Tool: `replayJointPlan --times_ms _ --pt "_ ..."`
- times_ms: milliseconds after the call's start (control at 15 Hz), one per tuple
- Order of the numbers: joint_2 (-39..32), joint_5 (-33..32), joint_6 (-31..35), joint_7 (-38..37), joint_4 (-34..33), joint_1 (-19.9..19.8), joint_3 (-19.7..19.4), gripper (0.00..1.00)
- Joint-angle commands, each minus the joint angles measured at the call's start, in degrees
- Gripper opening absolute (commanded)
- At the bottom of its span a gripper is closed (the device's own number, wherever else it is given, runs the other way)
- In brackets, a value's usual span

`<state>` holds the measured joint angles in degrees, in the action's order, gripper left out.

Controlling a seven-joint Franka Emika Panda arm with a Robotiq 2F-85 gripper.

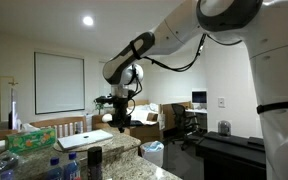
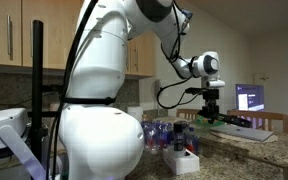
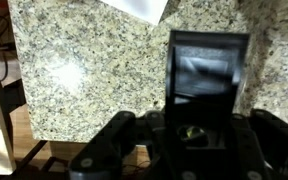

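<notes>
My gripper (image 1: 120,116) hangs well above a speckled granite counter (image 1: 119,158), and it shows in both exterior views (image 2: 206,112). In the wrist view the gripper (image 3: 199,135) is shut on a black, glossy box-shaped object (image 3: 209,70) that sticks out sideways from the fingers. The object hides the fingertips. A small yellow-green spot shows at its base. The granite counter (image 3: 84,70) lies far below it.
A silver laptop (image 1: 84,140) lies on the counter under the gripper; its white corner shows in the wrist view (image 3: 139,8). Clear plastic bottles (image 1: 59,165) (image 2: 169,135), a green tissue box (image 1: 29,138) and a dark cup (image 1: 94,160) stand nearby. A desk with a lit monitor (image 2: 250,97) stands behind. The counter edge (image 3: 29,135) drops off at the left.
</notes>
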<state>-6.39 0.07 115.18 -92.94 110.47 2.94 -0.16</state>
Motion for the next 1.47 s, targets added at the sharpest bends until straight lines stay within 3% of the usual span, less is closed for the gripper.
replayJointPlan --times_ms 0,733,1400 --pt "0.25 1.42 2.09 4.47 3.71 -1.19 -0.60 0.09" --pt "-4.45 0.89 22.21 0.92 13.41 -2.74 -4.88 0.08" --pt "-15.73 1.29 19.90 1.12 7.76 -1.69 -5.80 0.08"
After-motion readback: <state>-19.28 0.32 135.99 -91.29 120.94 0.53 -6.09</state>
